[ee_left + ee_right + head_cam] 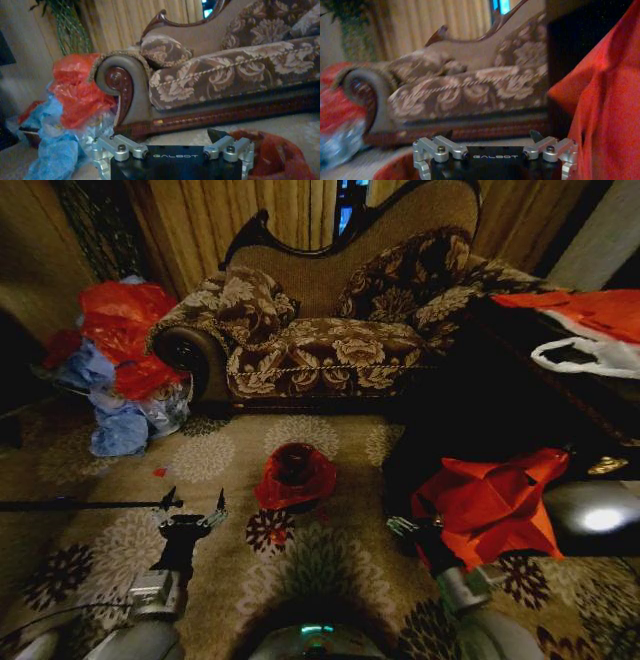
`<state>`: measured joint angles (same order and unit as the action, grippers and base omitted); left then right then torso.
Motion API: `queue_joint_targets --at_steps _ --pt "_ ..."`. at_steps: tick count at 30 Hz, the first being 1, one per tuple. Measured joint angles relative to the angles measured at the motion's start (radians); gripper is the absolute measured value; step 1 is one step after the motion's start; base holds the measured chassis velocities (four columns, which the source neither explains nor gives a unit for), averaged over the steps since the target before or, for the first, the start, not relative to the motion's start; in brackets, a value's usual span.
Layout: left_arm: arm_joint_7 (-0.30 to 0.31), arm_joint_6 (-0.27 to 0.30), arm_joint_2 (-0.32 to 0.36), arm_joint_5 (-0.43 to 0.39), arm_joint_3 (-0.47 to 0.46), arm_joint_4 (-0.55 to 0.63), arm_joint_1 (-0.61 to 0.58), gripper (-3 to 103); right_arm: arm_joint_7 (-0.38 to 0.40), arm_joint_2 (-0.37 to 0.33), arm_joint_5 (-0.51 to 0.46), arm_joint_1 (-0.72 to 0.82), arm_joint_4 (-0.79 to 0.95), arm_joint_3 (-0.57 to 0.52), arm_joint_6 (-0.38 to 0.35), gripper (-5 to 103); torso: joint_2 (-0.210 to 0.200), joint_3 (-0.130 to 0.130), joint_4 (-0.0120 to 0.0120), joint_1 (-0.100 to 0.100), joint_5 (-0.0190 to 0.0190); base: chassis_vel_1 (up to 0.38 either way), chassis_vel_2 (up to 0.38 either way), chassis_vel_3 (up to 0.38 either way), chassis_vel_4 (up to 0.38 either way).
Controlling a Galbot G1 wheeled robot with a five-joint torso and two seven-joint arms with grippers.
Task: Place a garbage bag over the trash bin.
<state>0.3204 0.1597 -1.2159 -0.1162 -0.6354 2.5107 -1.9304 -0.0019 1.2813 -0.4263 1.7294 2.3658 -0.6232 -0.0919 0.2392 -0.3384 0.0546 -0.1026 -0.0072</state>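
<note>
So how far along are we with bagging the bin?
Mostly done, it seems: the garbage bag is draped over the trash bin, dipping into its mouth. Nothing is in hand: the left gripper and right gripper are both open, apart from the bin. Another red-orange bag lies by the right gripper. At most, snugging the rim may remain.

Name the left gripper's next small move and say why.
Probably ease the open left gripper toward the garbage bag, which drapes the trash bin but flares loosely at its skirt, to tuck it snug. The right gripper hangs open farther off.
</note>
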Motion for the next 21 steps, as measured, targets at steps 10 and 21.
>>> queue_joint_targets --at_steps 10,21 --pt "-0.038 -0.028 0.003 -0.009 0.046 -0.004 -0.021 100 0.165 0.057 0.116 -0.017 0.07 0.083 -0.009 100 0.0 0.0 -0.0001 0.0 0.0 0.0 0.0 0.0 0.0" --pt "-0.071 -0.039 0.023 -0.015 0.067 -0.008 -0.012 100 0.129 0.052 0.087 -0.021 0.046 0.05 -0.004 100 0.0 0.0 -0.0001 0.0 0.0002 0.0 0.0 0.0 0.0"
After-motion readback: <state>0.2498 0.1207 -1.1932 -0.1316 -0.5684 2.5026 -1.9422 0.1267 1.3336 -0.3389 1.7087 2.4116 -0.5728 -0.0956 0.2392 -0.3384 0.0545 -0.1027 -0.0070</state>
